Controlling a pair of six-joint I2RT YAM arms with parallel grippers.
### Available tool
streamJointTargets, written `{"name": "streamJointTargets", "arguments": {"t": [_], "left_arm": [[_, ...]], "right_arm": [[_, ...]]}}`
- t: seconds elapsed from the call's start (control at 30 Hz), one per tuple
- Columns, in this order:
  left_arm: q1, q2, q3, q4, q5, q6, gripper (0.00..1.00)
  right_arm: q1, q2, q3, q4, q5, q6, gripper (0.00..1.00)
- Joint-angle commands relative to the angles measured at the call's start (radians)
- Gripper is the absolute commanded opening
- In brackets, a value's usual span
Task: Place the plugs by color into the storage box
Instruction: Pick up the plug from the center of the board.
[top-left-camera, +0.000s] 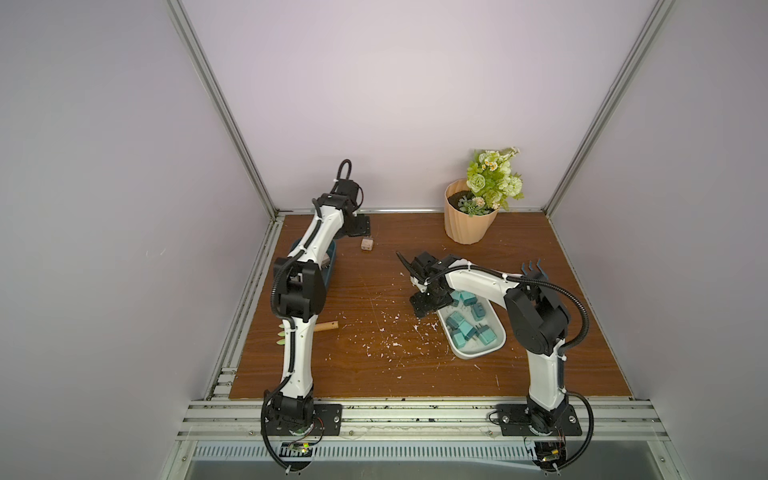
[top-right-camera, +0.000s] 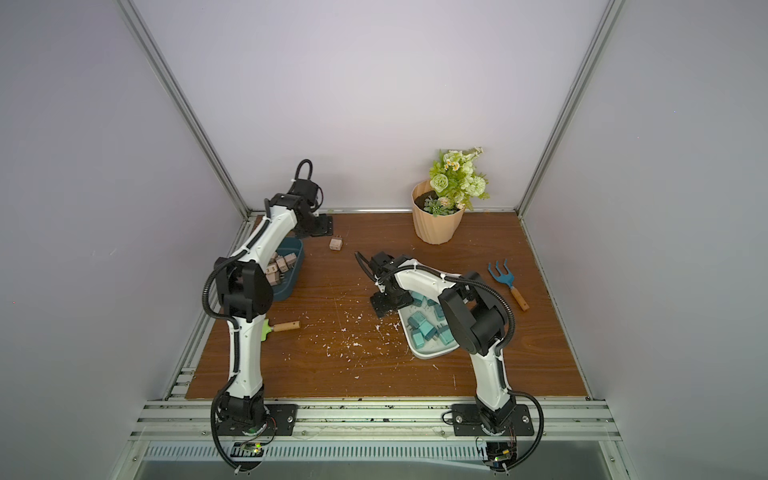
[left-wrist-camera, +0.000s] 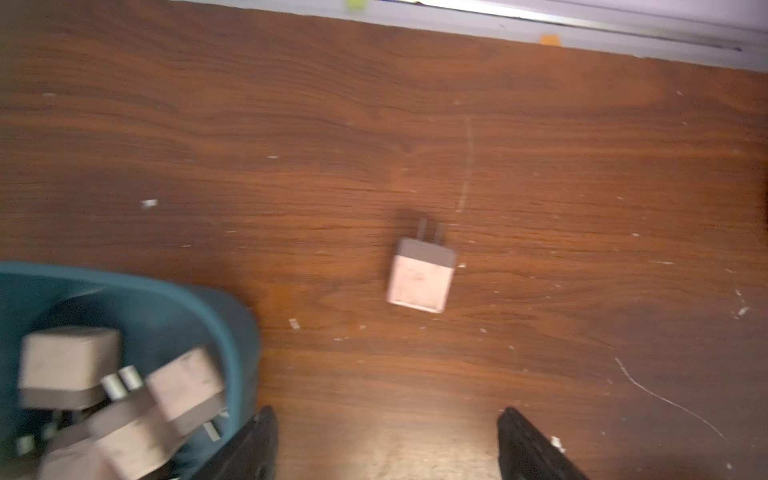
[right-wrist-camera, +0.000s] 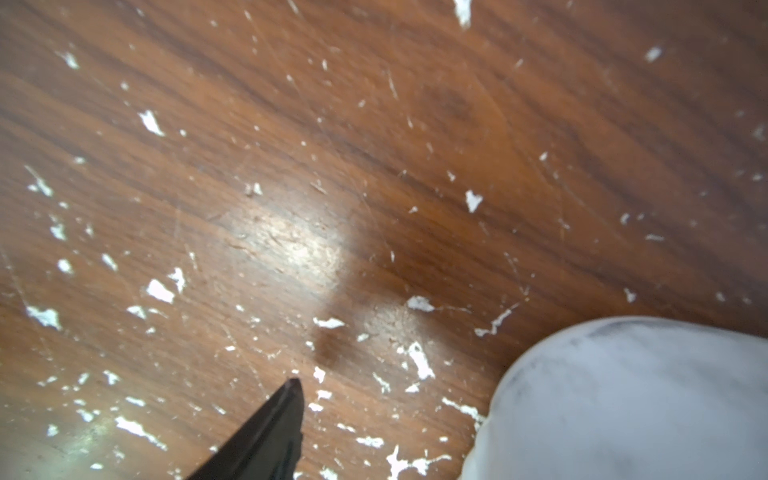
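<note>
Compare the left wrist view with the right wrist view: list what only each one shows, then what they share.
Only the left wrist view: a lone pinkish-tan plug lying on its side, apart from the teal bin that holds more tan plugs, and the open left gripper with nothing between its jaws. Only the right wrist view: the white bin and one black fingertip. Both: the wooden table scattered with white flecks.
</note>
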Motion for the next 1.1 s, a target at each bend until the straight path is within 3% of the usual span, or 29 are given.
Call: {"name": "streamJointTargets", "arguments": {"t": [0.0, 0.3, 0.8, 1.07], "left_arm": [[-0.03, 0.094, 0.071, -0.024, -0.004, -0.051, 0.86], [-0.077, 0.264, 0.199, -0.02, -0.061, -0.084, 0.87], [-0.077, 0.244, 0.224, 0.01, -0.206, -0.06, 0.84], [-0.074, 0.304, 0.226, 0.086, -0.191, -0.063, 0.82]], "right_arm": [[0.018, 0.001, 0.044, -0.031, -0.048, -0.013, 0.8], [0.019, -0.021, 0.065, -0.101, -0.026, -0.054, 0.8], [0.017, -0.006, 0.081, -0.127, -0.023, -0.106, 0.8], [0.018, -0.003, 0.089, -0.137, -0.022, -0.119, 0.8]]}}
